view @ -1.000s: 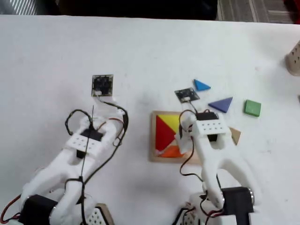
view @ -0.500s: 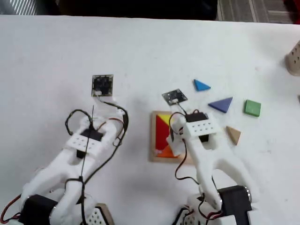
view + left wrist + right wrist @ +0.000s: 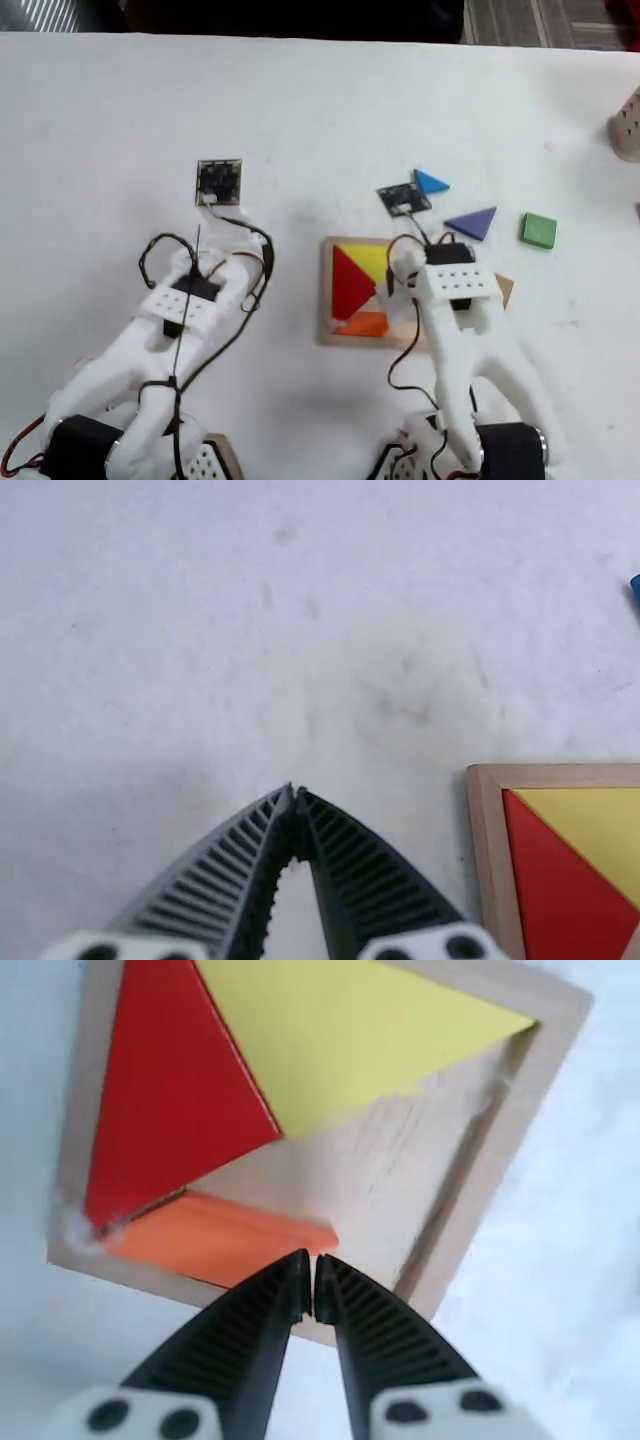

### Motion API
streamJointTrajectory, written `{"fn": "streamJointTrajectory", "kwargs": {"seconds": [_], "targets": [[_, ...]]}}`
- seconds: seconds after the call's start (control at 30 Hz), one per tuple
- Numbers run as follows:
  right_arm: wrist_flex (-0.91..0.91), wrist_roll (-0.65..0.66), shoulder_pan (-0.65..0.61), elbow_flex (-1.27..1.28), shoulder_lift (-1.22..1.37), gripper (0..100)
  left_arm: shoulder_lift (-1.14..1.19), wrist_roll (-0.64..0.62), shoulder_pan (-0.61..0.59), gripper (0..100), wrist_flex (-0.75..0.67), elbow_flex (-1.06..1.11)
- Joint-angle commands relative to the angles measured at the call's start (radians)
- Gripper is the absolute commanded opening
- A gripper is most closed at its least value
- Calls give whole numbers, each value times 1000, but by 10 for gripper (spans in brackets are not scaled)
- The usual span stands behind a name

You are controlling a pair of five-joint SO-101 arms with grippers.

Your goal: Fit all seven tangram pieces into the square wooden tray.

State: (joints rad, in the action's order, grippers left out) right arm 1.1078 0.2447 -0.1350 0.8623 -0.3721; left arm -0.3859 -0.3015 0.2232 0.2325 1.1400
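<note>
No readable text, numbers or signs.
Nothing legible on the wooden tray (image 3: 326,290) or on the table (image 3: 300,100).
</note>
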Motion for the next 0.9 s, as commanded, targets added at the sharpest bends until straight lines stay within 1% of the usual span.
{"fn": "streamJointTrajectory", "kwargs": {"seconds": [0.0, 0.33, 0.47, 0.6, 0.87], "targets": [[5, 9, 21, -6, -28, 17, -30, 11, 10, 24, -9, -11], [-39, 11, 18, -8, 79, 17, -30, 11, 10, 24, -9, -11], [-50, 12, -22, -8, 130, 17, -30, 11, 10, 24, -9, -11], [-47, 11, -76, -6, 137, 17, -30, 11, 10, 24, -9, -11], [-19, 11, -68, -20, 117, 17, -30, 11, 10, 24, -9, -11]]}}
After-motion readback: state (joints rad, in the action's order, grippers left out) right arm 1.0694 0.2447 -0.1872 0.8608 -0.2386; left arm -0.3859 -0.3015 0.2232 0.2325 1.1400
